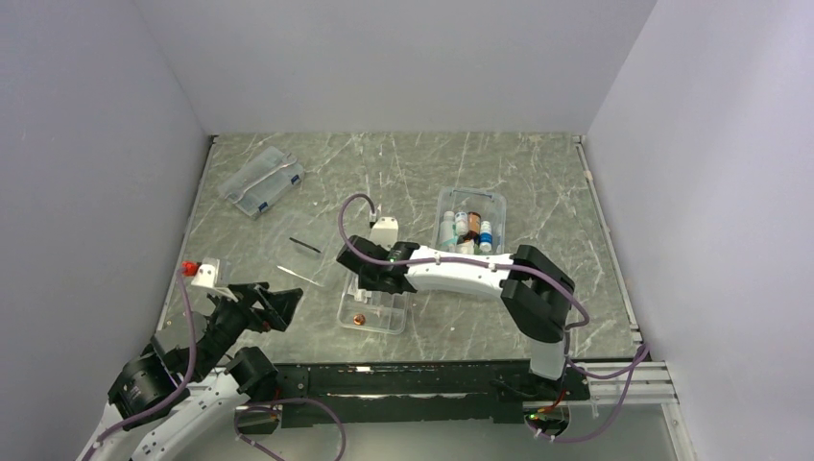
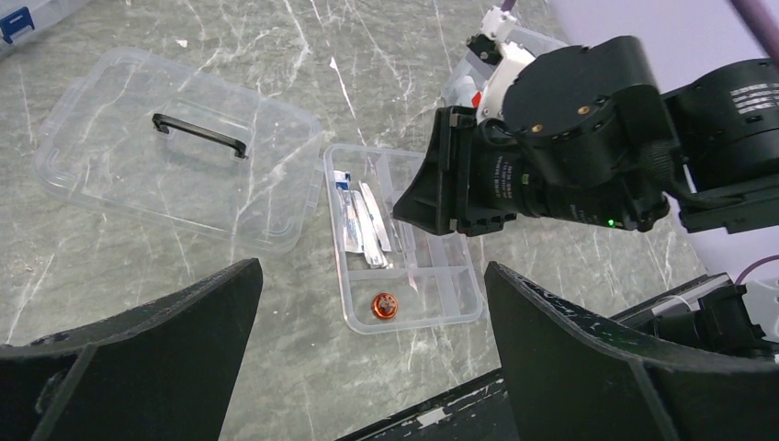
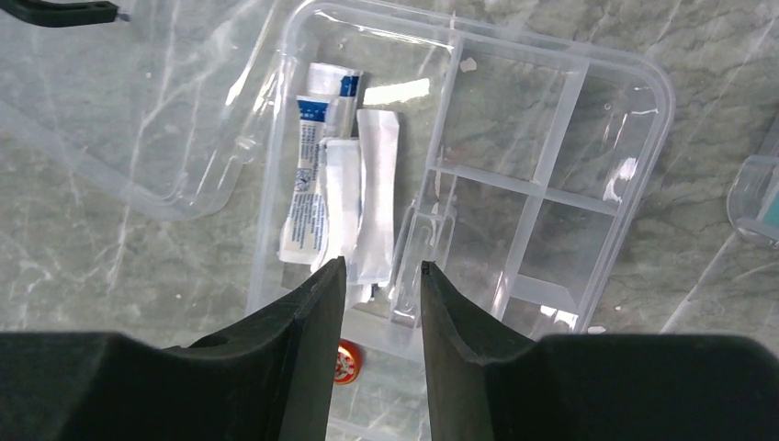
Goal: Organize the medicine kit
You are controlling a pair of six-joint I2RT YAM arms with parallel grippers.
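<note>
Right claw (image 3: 378, 280) parted only narrowly, gripping nothing, its tips just above white sachets (image 3: 377, 184) in the divided tray (image 3: 588, 119) — medicine kit (image 1: 443, 213) farther out, to its right. Left claw (image 2: 370, 276) gapes wide, empty — tray just ahead of it

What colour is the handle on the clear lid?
Black handle; left wrist view shows it best.

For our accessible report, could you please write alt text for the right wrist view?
The right arm's two dark fingers hang slightly apart over a clear divided tray whose long left compartment holds white and blue-printed sachets. A small red round object peeks out beside one finger, and a clear lid with a dark handle lies at upper left.
</note>
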